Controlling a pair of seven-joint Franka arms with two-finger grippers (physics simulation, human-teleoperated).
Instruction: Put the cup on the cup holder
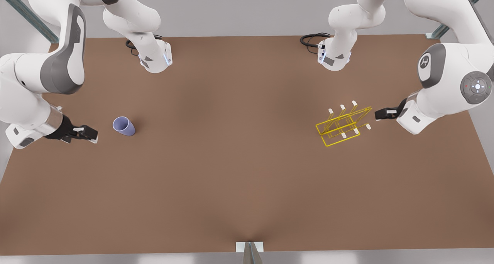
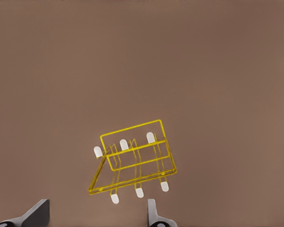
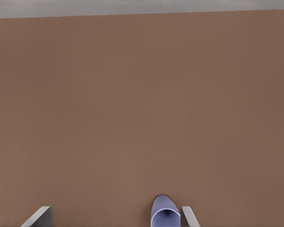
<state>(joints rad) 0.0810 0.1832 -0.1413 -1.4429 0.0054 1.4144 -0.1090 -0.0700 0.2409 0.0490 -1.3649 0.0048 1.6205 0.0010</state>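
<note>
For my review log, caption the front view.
Cup stands beside the right tool; left tool waits by the cup holder.

I am finding no readable words, numbers or brand names anywhere. The nearest thing to a sign is a small round emblem on the grey joint cover of the arm at the front view's right, and I cannot make out any letters in it. Just below it, a round grey cap is showing a ring of small marks around a white centre dot, again with nothing legible. The table is carrying no labels I can read.
</note>
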